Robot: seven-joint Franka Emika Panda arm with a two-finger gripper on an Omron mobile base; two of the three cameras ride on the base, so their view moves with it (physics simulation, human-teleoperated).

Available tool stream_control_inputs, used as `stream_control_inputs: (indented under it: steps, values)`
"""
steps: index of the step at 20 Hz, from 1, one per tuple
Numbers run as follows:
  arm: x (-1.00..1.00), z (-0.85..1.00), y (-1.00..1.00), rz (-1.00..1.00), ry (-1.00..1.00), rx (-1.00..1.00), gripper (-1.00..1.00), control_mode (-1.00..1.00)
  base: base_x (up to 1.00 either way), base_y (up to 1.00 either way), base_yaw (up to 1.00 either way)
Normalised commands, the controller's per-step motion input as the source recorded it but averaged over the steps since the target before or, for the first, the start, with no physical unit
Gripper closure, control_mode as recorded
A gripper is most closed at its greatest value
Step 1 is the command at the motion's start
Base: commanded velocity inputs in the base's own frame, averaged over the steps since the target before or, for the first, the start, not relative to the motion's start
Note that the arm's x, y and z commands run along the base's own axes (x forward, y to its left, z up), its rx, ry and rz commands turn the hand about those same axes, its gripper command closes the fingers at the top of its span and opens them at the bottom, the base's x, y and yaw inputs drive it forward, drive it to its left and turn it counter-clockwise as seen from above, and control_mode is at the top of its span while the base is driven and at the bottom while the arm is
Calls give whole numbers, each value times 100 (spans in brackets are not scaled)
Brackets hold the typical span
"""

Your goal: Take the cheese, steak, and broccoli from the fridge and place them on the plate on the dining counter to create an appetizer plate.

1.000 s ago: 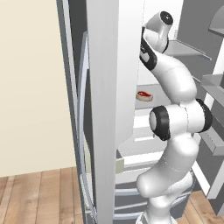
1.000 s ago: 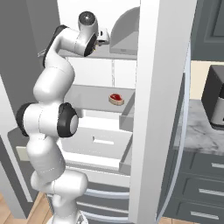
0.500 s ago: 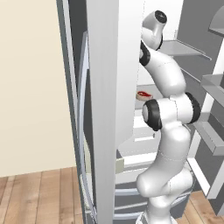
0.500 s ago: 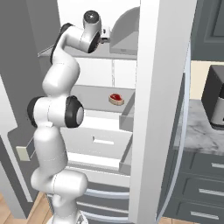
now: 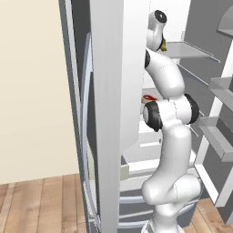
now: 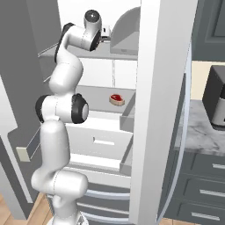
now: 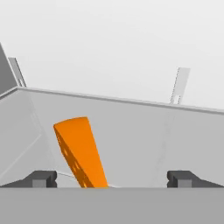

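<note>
Orange cheese [image 7: 81,151] lies on the fridge [image 6: 154,88] shelf, between our gripper's [image 7: 112,178] wide-apart fingers (nothing held).

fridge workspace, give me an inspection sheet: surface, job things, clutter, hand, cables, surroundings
surface: white fridge with its doors open; grey shelves and white drawers inside.
job's things: cheese, an orange wedge, lies on an upper shelf just ahead of the hand, nearer one fingertip; steak lies alone on a lower shelf; broccoli, a yellow-green bit, peeks past the arm on the upper shelf.
clutter: a grey curved-sided bin on the fridge door.
hand: hand open, fingertips wide apart, holding nothing, level with the cheese.
cables: nothing seen.
surroundings: wooden floor, cream wall, a dark countertop oven on a marble wall counter beside the fridge.
</note>
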Motion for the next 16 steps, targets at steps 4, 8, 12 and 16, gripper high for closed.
stream_control_inputs:
  steps: [4,8,12,16]
  values:
    - [16,0,9,1,0,0,-100,-100,0,0,0]
    - [12,-8,8,3,0,0,-100,-100,0,0,0]
    - [2,-26,12,4,1,-1,100,-100,0,0,0]
    - [4,-23,5,4,0,0,100,-100,0,0,0]
